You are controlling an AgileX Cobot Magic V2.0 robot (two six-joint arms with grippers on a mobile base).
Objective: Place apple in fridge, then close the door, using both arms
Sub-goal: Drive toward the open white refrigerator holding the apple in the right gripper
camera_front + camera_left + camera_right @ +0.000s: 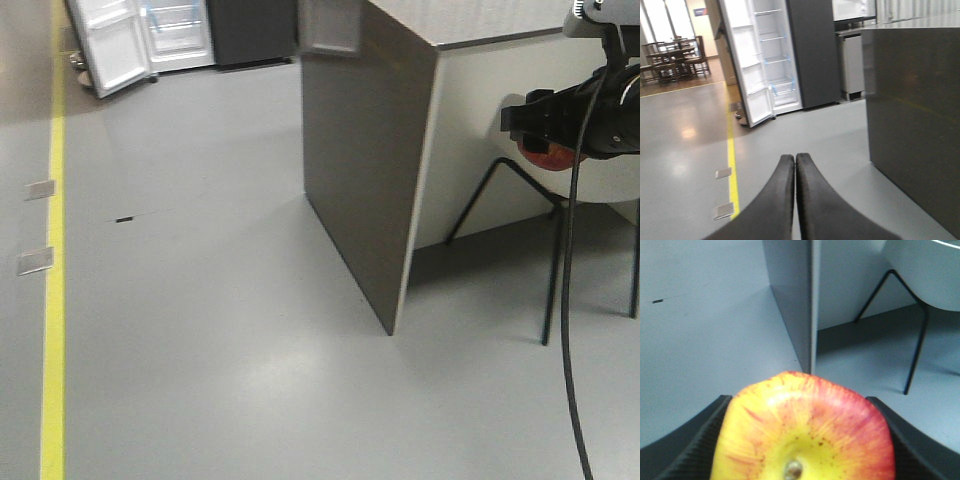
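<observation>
Small round apple (pixel 805 435): yellow around the stem dimple, red streaks toward the rim. It is clamped in the black right gripper (pixel 800 405), held out tilted downward over the grey floor (pixel 705 340). Black left gripper (pixel 795 160): fingers pressed together, empty, aimed at the distant dark grey fridge (pixel 812 50).

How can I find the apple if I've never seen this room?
Find the tall dark grey counter, then look right of it, by the white chair. The robot's black right hand holds the apple there. It is the only round, red-and-yellow thing among grey, black and white.
</observation>
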